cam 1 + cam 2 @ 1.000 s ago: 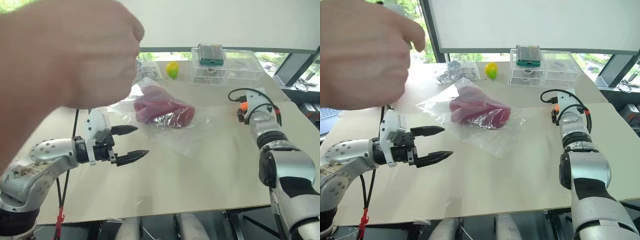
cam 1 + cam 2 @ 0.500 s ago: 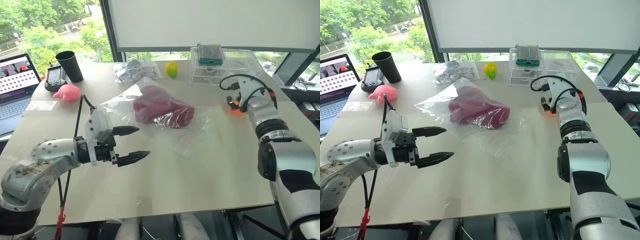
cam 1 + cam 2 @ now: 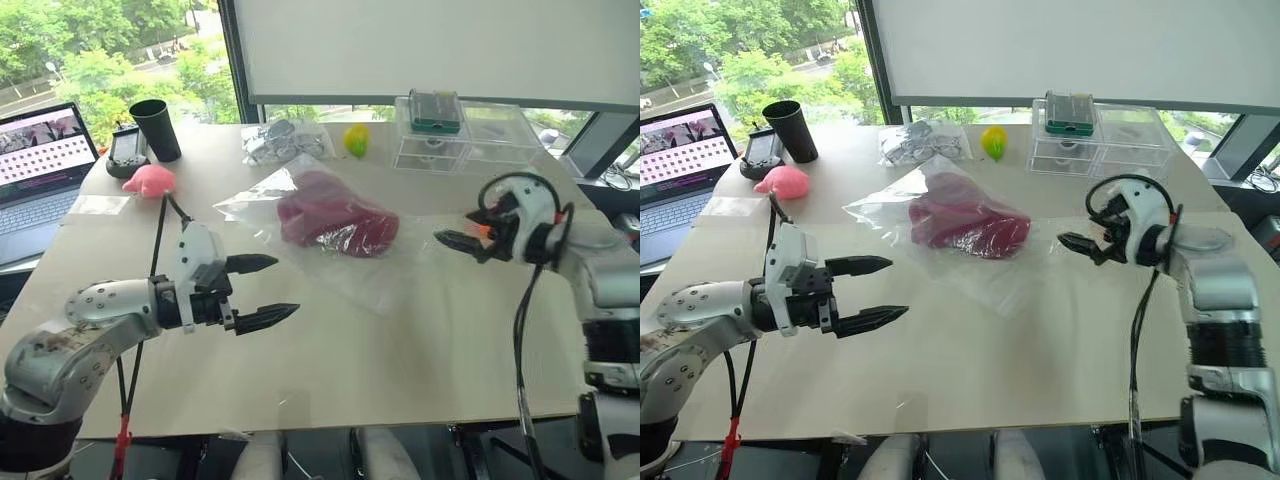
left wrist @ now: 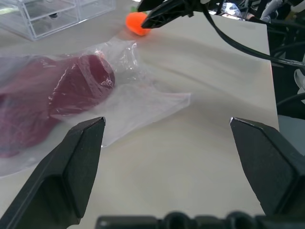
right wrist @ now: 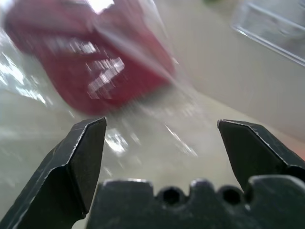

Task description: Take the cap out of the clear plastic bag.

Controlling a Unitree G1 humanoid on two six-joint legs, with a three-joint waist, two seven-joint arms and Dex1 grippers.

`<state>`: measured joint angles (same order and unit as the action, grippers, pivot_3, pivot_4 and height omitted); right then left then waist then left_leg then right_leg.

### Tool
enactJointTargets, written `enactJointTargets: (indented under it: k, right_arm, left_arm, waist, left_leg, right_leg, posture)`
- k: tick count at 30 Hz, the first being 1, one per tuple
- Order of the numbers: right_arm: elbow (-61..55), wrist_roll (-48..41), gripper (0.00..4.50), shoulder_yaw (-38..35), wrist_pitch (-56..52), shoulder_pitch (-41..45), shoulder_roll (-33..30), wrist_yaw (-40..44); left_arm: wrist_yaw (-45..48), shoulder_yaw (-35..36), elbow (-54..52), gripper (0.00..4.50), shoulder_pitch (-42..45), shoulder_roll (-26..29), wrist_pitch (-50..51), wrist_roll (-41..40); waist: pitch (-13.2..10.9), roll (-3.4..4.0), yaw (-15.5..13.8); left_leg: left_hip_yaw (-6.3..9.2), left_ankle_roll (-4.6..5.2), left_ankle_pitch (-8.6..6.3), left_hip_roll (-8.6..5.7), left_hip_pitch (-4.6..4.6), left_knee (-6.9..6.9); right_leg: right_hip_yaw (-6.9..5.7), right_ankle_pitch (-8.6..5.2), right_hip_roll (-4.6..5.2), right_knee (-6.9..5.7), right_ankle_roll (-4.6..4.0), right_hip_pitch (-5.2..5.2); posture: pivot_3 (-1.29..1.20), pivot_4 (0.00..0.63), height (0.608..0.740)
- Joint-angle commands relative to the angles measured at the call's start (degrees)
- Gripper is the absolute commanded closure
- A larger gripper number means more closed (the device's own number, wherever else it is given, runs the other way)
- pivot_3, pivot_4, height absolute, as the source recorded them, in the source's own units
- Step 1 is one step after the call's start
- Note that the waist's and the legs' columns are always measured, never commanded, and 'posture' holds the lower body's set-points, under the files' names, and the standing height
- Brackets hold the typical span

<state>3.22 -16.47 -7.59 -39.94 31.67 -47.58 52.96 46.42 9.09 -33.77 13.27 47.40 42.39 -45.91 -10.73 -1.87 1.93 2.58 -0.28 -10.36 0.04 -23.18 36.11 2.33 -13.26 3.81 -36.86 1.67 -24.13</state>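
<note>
— While the table (image 3: 400, 340) waits, how far has the job got?

— By my reading it has barely begun: the clear plastic bag (image 3: 340, 280) lies flat near the middle of the table, and the cap (image 3: 335, 218) is fully inside it, nothing pulled out. Opening the bag and drawing the cap free are both left to do.

— Which way does the bag run?

— Its long axis runs on a diagonal, from the far left of the table toward the near right. An empty flap of plastic spreads out at the near-right end, toward the right gripper (image 3: 1077, 245). Which end is the mouth, I cannot tell.

— And the cap itself?

— It sits in the far-left half of the bag, lengthwise along the same diagonal. The wrinkled plastic hides which end is the brim.

— What of the tools?

— The left gripper (image 3: 262, 291) hovers just beside the bag's near-left edge, fingers spread wide with nothing between them, pointing right across the table. The right gripper is likewise spread and empty, aimed left at the flap, near it but not touching
</note>
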Motion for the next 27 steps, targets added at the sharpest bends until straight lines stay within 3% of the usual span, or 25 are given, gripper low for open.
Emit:
enactJointTargets:
  k: [1, 8, 14, 19, 25, 27]
  right_arm:
    - [-16.22, -13.25, 0.07, -5.80, -2.96, -7.77, -5.25, 13.56]
    - [-24.48, -20.12, 0.07, -7.54, -2.50, -14.39, -7.34, 16.62]
    - [-26.56, -21.75, 0.07, -6.95, -2.52, -14.05, -6.65, 13.96]
    - [-27.83, -22.55, 0.07, -6.49, -2.76, -14.02, -6.85, 12.27]
    - [-29.75, -24.54, 0.07, -7.14, -3.16, -14.33, -6.44, 10.14]
    - [-30.13, -24.77, 0.07, -7.39, -3.04, -14.74, -6.41, 9.09]
  left_arm:
    - [-0.83, 1.14, -0.80, 0.00, 0.27, -0.53, -0.19, -1.03]
    - [-2.66, 0.58, -1.24, 0.00, -0.68, -2.16, 0.46, -1.94]
    - [-7.25, 3.16, -1.26, 0.00, -2.24, -5.73, 4.49, -9.93]
    - [-26.08, 5.87, 6.33, 0.00, -3.46, -12.66, 13.70, -31.16]
    - [-57.71, 1.67, 20.09, 0.00, -1.63, -21.48, 10.93, -54.92]
    - [-63.02, 1.23, 23.54, 0.00, 0.39, -23.22, 9.03, -61.67]
  waist:
    - [0.00, 0.01, -0.20]
    - [0.00, 0.01, 0.34]
    - [0.00, 0.00, 0.15]
    - [0.00, 0.00, -0.27]
    - [0.02, 0.01, -1.26]
    - [0.04, 0.01, -1.51]
  left_leg:
    - [0.01, 0.01, -0.01, 0.03, -0.02, -0.01]
    - [-0.07, 0.05, -0.04, 0.23, 0.04, 0.18]
    - [-0.09, 0.04, -0.04, 0.36, -0.03, 0.21]
    - [-0.07, 0.02, -0.06, 0.40, -0.06, 0.25]
    - [-0.03, 0.01, -0.07, 0.43, -0.02, 0.35]
    - [-0.02, 0.00, -0.07, 0.39, -0.01, 0.38]
  right_leg:
    - [0.00, -0.02, -0.02, 0.00, -0.01, -0.03]
    - [0.08, 0.03, -0.21, 0.00, 0.00, 0.10]
    - [0.09, 0.04, -0.37, 0.01, -0.03, 0.03]
    - [0.09, 0.05, -0.37, 0.02, -0.02, 0.04]
    - [0.10, 0.08, -0.39, -0.06, -0.03, 0.07]
    - [0.11, 0.09, -0.35, -0.08, -0.03, 0.09]
  posture:
    - [0.00, 0.150, 0.740]
    - [0.00, 0.150, 0.740]
    - [0.00, 0.150, 0.740]
    - [0.00, 0.150, 0.740]
    - [0.00, 0.150, 0.740]
    - [0.00, 0.150, 0.740]
